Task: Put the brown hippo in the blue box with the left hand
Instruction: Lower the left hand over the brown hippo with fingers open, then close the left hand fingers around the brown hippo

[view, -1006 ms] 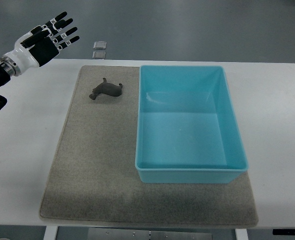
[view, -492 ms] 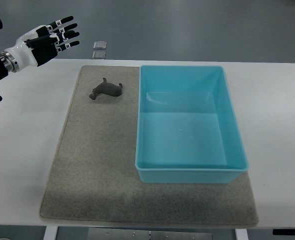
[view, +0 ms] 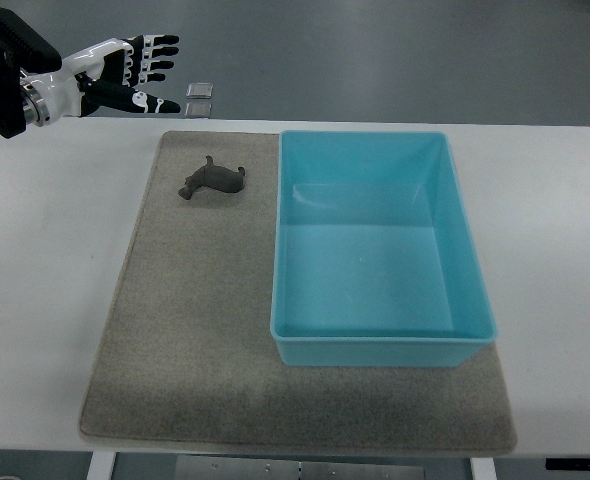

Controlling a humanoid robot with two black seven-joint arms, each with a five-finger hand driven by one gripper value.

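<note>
1. The left hand (view: 125, 75) hovers over the table's (view: 45, 300) far left corner, fingers spread wide, holding nothing.
2. The hippo (view: 213, 179) lies on the mat (view: 190, 330) near its far left corner, well apart from the hand.
3. The box (view: 379, 345) sits on the mat's right part, just right of the hippo.
4. No readable writing shows on anything.
5. Two small plates (view: 199, 98) lie on the floor beyond the far edge.
</note>
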